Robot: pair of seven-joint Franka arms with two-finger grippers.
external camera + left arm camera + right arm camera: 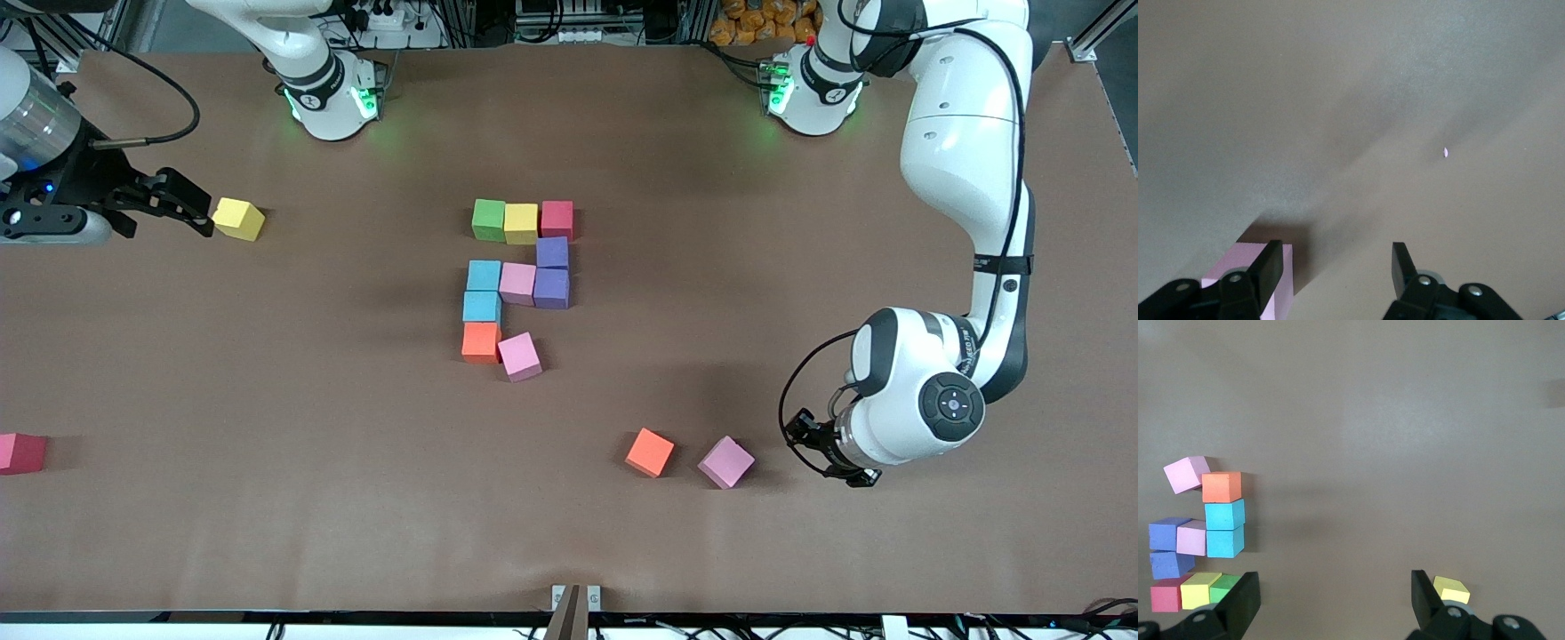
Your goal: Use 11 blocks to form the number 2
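The table (800, 293) is carrying a nearly finished number 2 (520, 284) at its middle: green, yellow and red cubes are forming the top row, two purple cubes are running down from the red one, a pink and two light blue cubes are making the turn, and an orange cube is starting the bottom row. The tilted pink block (520, 356) beside that orange one is sitting crooked, so the last row is likely going askew unless it is squared up; a careless nudge there could also shove the orange and blue cubes out of line. The left gripper (1337, 267) is hovering low near the front edge with its jaws spread and nothing between them, and the loose pink block (726, 461) is lying just outside one finger (1268, 267), so closing now would probably miss it or knock it aside. A spare orange block (650, 452) is resting just beside that pink one and could be bumped during a grab. The right gripper (182, 206) is waiting near the right arm's end of the table, jaws wide apart and holding nothing, with a spare yellow block (238, 219) on the table far below its fingertips. A lone red block (21, 452) is sitting at the table's edge at that same end, clear of everything.
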